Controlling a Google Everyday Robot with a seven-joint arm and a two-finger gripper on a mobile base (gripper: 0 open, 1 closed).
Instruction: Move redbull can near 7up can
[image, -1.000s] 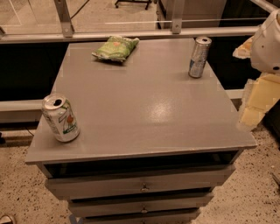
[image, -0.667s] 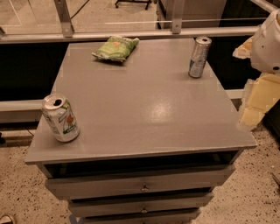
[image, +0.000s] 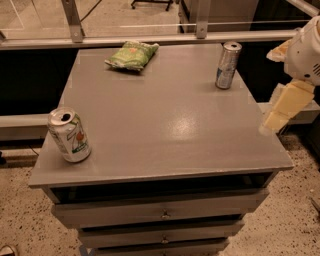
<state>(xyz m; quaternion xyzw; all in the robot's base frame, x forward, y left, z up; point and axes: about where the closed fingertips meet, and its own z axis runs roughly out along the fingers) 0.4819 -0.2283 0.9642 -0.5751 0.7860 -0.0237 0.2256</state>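
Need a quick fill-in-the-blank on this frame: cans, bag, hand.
1. The redbull can stands at the table's far ____ corner.
2. The 7up can stands at the front ____ corner.
3. The bag is colored ____.
4. The hand hovers beyond the table's ____ edge.
Missing: right; left; green; right.

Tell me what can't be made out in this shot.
End effector, right of the table: camera view, cut off by the right edge.
Bag: print too small to read.
Lowest drawer: cut off by the bottom edge.
Redbull can, 7up can: far sides face away.
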